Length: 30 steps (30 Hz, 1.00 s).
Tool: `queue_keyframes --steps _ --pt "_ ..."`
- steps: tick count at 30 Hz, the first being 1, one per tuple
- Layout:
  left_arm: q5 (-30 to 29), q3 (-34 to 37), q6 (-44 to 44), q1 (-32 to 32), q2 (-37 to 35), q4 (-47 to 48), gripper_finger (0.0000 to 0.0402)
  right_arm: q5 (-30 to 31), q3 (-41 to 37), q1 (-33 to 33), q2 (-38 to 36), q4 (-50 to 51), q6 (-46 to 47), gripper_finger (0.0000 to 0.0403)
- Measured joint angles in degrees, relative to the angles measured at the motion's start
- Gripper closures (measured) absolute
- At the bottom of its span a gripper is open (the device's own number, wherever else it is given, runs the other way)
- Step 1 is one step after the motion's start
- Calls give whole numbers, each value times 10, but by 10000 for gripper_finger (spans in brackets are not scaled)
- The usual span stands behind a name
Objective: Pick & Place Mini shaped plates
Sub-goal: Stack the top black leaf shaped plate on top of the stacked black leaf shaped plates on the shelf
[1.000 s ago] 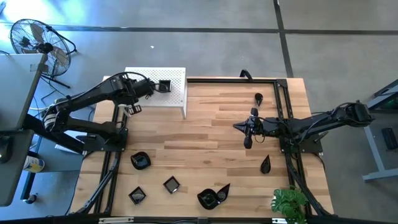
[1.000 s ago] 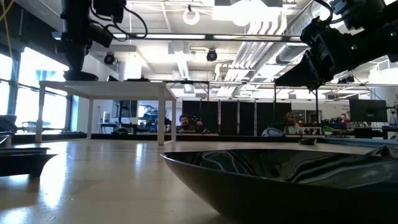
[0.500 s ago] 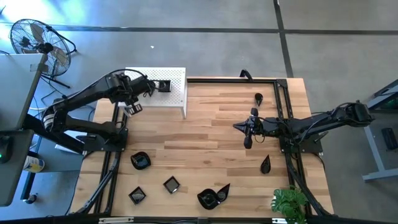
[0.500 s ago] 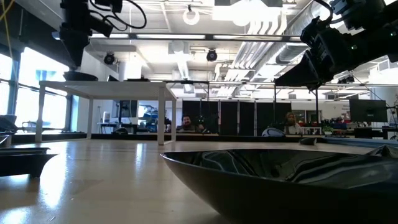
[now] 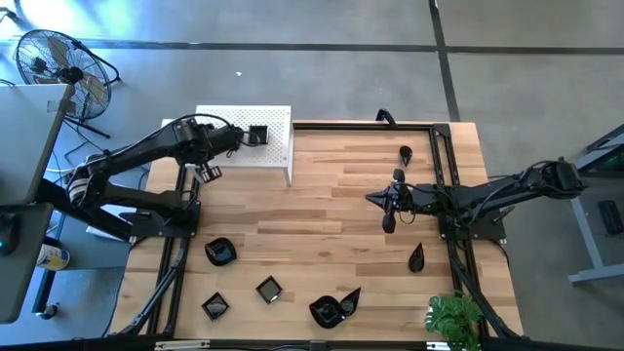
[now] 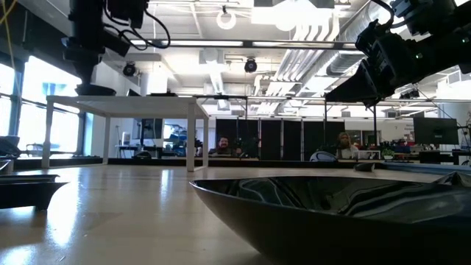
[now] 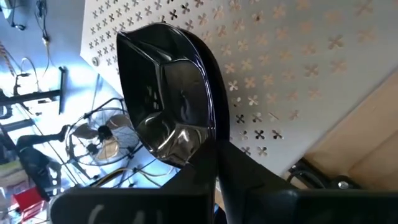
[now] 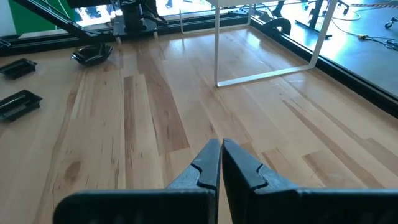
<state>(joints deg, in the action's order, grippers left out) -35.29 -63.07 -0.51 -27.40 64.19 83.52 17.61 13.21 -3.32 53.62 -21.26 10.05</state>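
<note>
A glossy black mini shaped plate point(image 7: 165, 93) lies about level on the white perforated stand point(image 5: 273, 156) at the table's far left. My left gripper point(image 5: 247, 136) is shut on it. In the high view the plate point(image 5: 258, 135) shows on the stand's top. My right gripper point(image 5: 388, 203) hovers shut over the table's right middle, holding nothing point(image 8: 221, 163). Several more black plates lie along the near edge point(image 5: 220, 252) point(image 5: 269, 289) point(image 5: 331, 309) and on the right point(image 5: 416, 256) point(image 5: 405, 153). My left gripper pinches the plate's rim point(image 7: 210, 127) between its two fingers, on the side nearest the gripper. The fingers come slanting down from the table's left. The plate lies about level, its hollow turned up, on the stand's perforated top.
A black frame point(image 5: 444, 146) runs along the table's far and right sides. A green plant point(image 5: 453, 317) sits at the near right corner. A fan point(image 5: 58, 63) stands beyond the table's left. In the low view a big dark plate point(image 6: 331, 213) fills the foreground.
My left gripper drew back a little from the plate on the stand toward the table's left, then came back to it. The plate has stayed where it was. My right arm has kept still.
</note>
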Motion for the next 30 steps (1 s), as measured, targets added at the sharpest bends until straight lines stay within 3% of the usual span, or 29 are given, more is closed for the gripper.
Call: queue_keyframes --steps 5,12,17,30 --pt "6 -13 0 0 -4 7 392 0 0 0 0 0 0 396" --pt "78 -46 2 12 -4 7 392 0 0 0 0 0 0 396" --pt "71 -46 -1 43 -4 13 392 0 0 0 0 0 0 396" --pt "37 -46 -44 45 -2 43 391 -2 0 0 0 0 0 396"
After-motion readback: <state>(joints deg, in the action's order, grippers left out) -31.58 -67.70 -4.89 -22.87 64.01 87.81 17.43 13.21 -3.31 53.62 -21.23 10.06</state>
